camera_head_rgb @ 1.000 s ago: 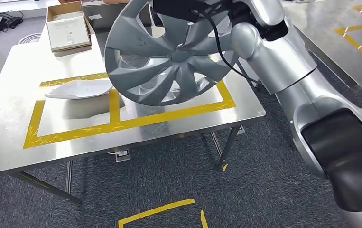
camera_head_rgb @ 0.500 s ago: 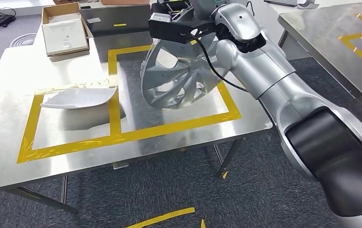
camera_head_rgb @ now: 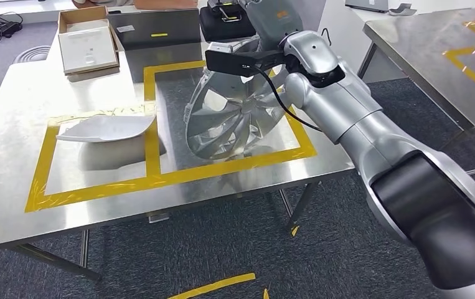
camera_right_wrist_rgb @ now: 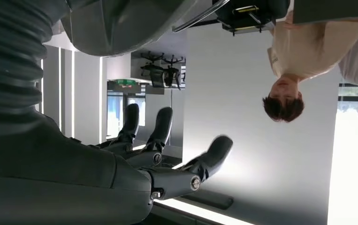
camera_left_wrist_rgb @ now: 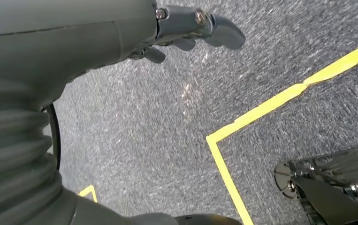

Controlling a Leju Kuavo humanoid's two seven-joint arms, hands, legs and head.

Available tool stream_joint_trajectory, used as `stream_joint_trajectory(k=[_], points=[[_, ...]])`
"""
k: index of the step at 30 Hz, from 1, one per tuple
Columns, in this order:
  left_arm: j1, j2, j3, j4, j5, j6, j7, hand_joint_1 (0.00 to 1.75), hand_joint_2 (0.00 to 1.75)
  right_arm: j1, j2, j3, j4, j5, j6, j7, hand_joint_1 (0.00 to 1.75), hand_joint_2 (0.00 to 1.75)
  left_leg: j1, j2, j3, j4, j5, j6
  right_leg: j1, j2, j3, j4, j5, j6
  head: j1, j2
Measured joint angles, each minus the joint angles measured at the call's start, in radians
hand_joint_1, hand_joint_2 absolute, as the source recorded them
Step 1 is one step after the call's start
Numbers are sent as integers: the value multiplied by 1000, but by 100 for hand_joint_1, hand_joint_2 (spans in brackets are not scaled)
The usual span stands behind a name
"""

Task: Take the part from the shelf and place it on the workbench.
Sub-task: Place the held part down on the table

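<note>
Silver wheel cover [camera_head_rgb: 231, 115] stands tilted on its edge on the steel workbench [camera_head_rgb: 10, 99], inside the right yellow-taped square [camera_head_rgb: 235, 152]; its top rim leans against the right arm's wrist. Right hand [camera_right_wrist_rgb: 167, 157]: fingers spread and extended, nothing between them in the wrist view. Left hand [camera_left_wrist_rgb: 186, 28] hangs over grey carpet [camera_left_wrist_rgb: 158, 117], fingers loosely apart, holding nothing. White curved part [camera_head_rgb: 107, 129] lies in the left taped square. Cardboard box [camera_head_rgb: 88, 40] sits at the far left corner. A person [camera_right_wrist_rgb: 308, 51] stands beyond the table.
</note>
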State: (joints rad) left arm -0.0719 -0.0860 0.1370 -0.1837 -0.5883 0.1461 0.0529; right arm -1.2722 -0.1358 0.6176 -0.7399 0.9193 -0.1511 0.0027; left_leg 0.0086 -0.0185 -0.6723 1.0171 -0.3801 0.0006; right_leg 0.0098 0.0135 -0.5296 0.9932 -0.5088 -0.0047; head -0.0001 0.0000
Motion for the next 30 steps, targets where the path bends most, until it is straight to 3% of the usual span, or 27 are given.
stream_joint_trajectory(k=[4,15,30], points=[[-4,0,-8,0,-1,-10,-8,0,0,11,-10,0,1,6,-2,3,0,0,1,1,2,0,0,0,-1,1,1,1,0,0,0,0],[-17,0,-9,-2,10,-25,-55,0,0,31,-31,-8,1,17,-1,-4,0,0,1,2,3,-1,1,-1,0,2,1,3,0,0,0,0],[-16,1,-9,-2,14,-21,-50,0,0,39,-10,-9,24,40,29,-11,0,0,1,2,3,-1,1,-2,2,2,1,4,0,0,0,0]])
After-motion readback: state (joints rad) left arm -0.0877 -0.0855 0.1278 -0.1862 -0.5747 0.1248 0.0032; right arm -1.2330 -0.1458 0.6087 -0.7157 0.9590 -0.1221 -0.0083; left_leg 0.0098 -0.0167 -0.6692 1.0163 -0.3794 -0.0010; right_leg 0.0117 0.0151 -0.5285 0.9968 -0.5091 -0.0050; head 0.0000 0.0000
